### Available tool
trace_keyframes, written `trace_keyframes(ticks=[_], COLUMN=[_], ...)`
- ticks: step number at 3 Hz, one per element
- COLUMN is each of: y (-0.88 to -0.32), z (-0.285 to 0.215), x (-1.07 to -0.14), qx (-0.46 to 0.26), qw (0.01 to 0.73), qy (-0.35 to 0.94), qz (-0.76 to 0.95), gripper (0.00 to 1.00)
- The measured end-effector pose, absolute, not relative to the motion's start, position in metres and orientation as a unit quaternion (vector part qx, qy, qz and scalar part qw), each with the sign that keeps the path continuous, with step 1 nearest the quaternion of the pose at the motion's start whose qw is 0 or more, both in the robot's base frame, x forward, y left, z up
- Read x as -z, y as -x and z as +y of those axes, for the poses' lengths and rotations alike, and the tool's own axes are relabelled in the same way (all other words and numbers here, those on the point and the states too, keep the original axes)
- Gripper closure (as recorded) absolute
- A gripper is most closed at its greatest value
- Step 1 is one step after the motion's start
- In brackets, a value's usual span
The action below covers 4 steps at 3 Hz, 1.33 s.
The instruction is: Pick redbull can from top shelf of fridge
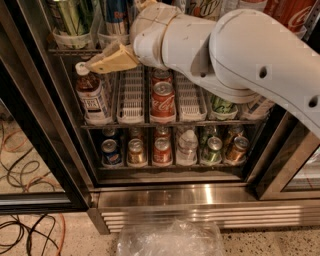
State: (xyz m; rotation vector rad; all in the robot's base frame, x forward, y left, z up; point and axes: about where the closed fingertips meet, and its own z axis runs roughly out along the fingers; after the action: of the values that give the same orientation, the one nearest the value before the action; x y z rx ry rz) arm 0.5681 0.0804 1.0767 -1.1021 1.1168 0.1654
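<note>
Here, redbull can (116, 14) sits at upper centre-left on top shelf (62, 50) of fridge (165, 197) — hand (95, 63) just below it, fingers apart or together, cannot tell. Speckled floor (280, 245) — cables (20, 232) lower left.

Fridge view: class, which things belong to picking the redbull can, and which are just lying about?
Job in hand: redbull can, top shelf, fridge, end effector just below the can's holder.
Lying about: Coca-Cola can, capped bottle, green-striped can, plastic bag on the floor, cables.
</note>
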Motion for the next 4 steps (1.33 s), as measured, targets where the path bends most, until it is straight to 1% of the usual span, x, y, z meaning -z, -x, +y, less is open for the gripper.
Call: trace_keyframes(ticks=[1,2,3,4], y=[-0.5925,-0.5924,-0.5924,-0.5924], z=[0.1055,0.1056,0.1056,0.1056], x=[-1.0696,-1.0696,-1.0696,-1.0696], qx=[-0.127,-0.127,-0.127,-0.127], qw=[0.715,0.715,0.715,0.715], qy=[0.484,0.484,0.484,0.484], qz=[0.488,0.488,0.488,0.488], gripper=[0.00,0.00,0.19,0.41])
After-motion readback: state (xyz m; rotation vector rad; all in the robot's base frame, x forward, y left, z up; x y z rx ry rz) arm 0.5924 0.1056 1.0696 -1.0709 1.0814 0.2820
